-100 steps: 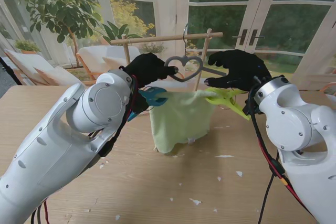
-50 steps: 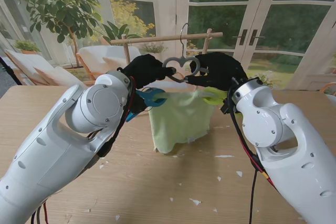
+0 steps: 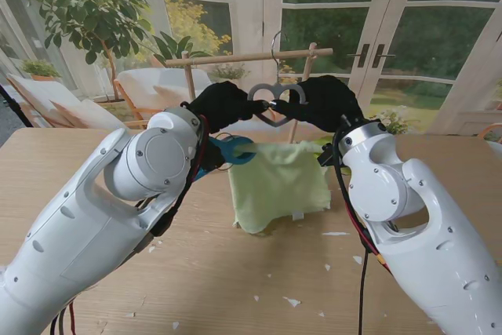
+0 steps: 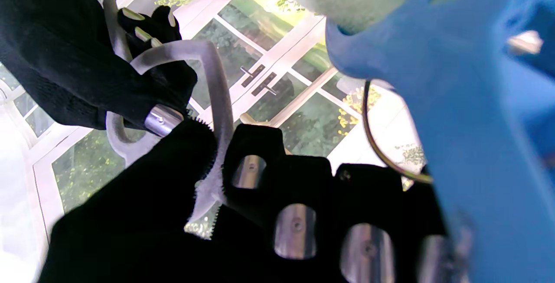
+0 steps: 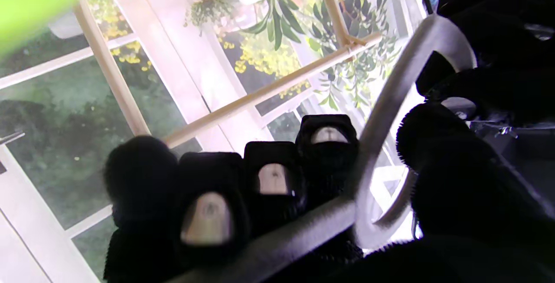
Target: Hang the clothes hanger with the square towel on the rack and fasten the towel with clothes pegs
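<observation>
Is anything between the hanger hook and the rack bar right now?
Nothing visible blocks it. The hanger, held by left hand and right hand, has its hook beside the rack bar, apparently not yet over it.

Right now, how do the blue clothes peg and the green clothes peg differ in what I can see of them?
The blue clothes peg sits at the towel's left top corner, beside the left hand, and shows plainly. The green clothes peg sits at the towel's right top corner and is mostly hidden behind the right arm. Blue is dark against the pale green towel; green nearly matches it. Both sit on the towel's top edge.
</observation>
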`<act>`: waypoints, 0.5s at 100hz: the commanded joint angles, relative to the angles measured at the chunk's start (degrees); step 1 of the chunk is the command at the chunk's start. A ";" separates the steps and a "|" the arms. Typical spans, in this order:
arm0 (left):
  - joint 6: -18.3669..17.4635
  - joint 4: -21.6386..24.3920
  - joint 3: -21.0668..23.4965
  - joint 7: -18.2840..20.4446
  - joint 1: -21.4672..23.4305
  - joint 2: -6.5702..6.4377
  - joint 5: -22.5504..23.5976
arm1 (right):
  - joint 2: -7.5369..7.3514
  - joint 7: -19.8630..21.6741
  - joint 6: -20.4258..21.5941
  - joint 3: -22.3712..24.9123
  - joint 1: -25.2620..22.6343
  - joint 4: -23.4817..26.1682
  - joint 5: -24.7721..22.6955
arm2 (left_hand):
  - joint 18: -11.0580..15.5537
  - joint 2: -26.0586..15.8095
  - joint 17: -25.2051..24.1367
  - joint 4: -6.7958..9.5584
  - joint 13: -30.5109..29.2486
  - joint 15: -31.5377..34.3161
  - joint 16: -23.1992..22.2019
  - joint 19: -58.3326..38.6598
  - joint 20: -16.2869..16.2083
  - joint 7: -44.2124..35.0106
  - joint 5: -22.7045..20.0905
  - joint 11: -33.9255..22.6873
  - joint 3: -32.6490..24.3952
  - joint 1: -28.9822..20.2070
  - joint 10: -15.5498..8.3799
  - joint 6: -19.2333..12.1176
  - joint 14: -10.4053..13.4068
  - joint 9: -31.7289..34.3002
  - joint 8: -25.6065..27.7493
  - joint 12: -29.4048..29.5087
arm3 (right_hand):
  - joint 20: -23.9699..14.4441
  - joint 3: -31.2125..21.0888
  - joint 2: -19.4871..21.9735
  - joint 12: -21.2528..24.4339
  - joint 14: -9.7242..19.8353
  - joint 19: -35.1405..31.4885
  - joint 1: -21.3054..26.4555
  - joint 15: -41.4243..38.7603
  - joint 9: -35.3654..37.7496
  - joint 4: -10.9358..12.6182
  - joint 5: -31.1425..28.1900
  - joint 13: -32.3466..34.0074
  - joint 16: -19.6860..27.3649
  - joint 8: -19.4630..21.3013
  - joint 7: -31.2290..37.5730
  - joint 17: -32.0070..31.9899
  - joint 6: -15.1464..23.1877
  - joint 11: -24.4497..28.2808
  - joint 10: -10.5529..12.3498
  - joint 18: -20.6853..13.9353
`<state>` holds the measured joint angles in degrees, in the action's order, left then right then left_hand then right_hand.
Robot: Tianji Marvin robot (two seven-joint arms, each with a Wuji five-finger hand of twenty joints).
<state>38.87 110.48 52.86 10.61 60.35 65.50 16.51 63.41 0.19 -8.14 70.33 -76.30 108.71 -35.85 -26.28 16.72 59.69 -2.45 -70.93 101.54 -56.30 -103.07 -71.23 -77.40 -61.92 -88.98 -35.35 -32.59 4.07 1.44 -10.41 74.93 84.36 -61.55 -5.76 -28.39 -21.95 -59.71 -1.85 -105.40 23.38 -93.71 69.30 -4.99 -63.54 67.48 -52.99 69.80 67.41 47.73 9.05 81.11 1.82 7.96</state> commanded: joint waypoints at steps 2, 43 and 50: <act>0.37 0.26 -0.06 0.32 -0.25 0.59 -0.20 | 1.06 -0.13 0.23 -0.39 -0.22 -0.67 -0.15 | 0.64 -2.87 1.93 0.54 -1.72 6.33 1.06 -16.90 -0.30 -3.86 -2.78 -4.09 -2.78 -1.36 -6.41 1.26 4.19 1.74 2.30 0.14 | -52.03 -5.23 2.09 -1.81 -0.06 -9.65 -0.29 -7.67 5.29 6.04 -7.38 6.53 1.19 3.22 7.74 5.27 1.58 4.54 -0.56 -0.93; 0.73 0.51 -0.11 -0.60 0.19 0.93 -0.74 | 1.80 -3.28 -1.83 -0.70 -0.68 -0.78 0.15 | -13.71 2.24 -32.29 -3.01 24.92 -46.00 -1.28 24.98 10.25 25.29 27.57 42.29 1.41 -2.38 9.83 9.27 -19.33 -22.95 -21.61 9.84 | -65.87 -8.15 3.29 -4.30 6.35 -14.58 -2.68 -12.62 13.42 12.79 -11.59 7.58 -19.47 6.02 7.15 23.53 3.63 5.43 -0.36 -8.36; -0.30 0.77 0.37 -0.55 0.72 0.80 -0.75 | 1.93 -3.43 -3.09 -0.88 -0.48 -0.86 0.50 | -13.69 1.25 -47.08 -1.14 36.90 -61.59 6.37 36.93 20.48 38.03 33.57 55.66 -0.89 1.17 11.52 13.17 -18.69 -32.80 -37.73 21.60 | -68.87 -8.10 3.17 -4.28 6.50 -14.58 -2.52 -12.55 13.43 12.84 -11.52 7.62 -20.71 6.03 7.06 23.63 3.50 5.42 -0.55 -9.87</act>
<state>39.39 110.54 52.60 9.16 60.48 66.19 15.85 64.66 -3.72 -10.16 69.69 -76.73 107.32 -35.80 -37.69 18.65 22.58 -4.00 -42.29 49.80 -54.42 -73.93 -57.00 -47.71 -33.37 -42.11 -34.12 -33.92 13.42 11.64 -28.08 48.93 57.01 -47.49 -5.68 -35.68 -20.96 -63.33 -0.57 -108.02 21.77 -95.93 77.29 3.73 -72.35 74.08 -66.74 74.08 72.24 66.70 10.68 81.94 3.31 8.26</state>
